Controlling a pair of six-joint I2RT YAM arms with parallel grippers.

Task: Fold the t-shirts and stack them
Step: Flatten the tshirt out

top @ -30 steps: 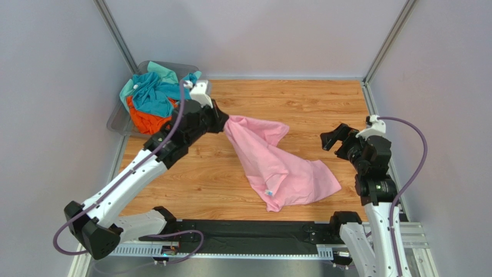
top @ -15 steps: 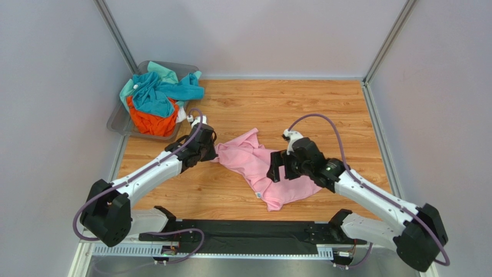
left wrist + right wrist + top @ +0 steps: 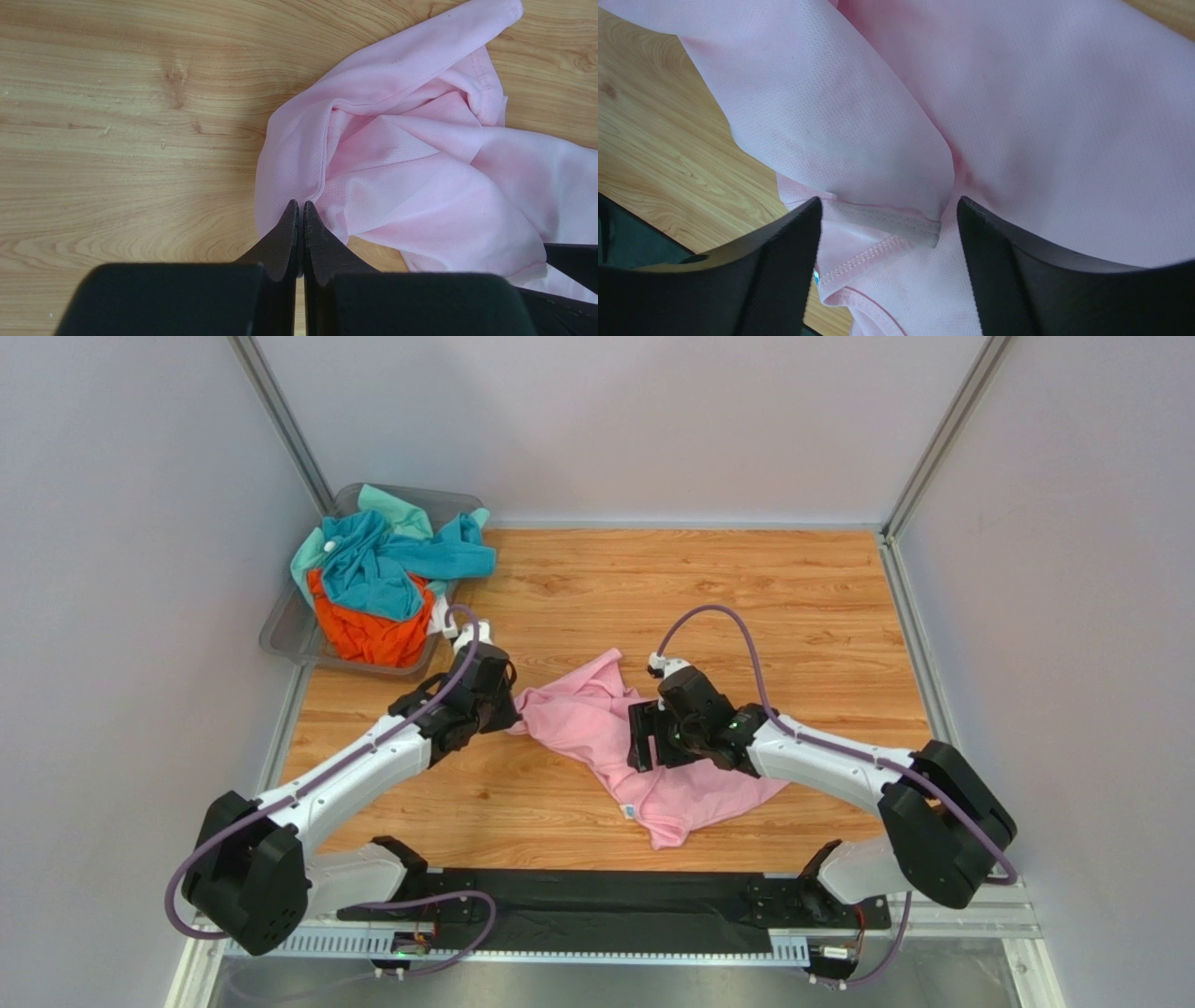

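My left gripper [image 3: 300, 210] is pinched tight on an edge of the light pink cloth t-shirt [image 3: 421, 210]; my right gripper [image 3: 889, 210] stands open astride its hemmed fold; it lies crumpled on the wooden table [image 3: 786, 602]; teal and orange t-shirts [image 3: 372, 581] fill the grey translucent plastic bin [image 3: 278, 632], far left.

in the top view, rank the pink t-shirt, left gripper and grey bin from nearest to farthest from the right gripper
1. pink t-shirt: directly under the right gripper, between its open jaws.
2. left gripper: to its left, shut on the shirt's edge.
3. grey bin: farthest, at the back-left corner.
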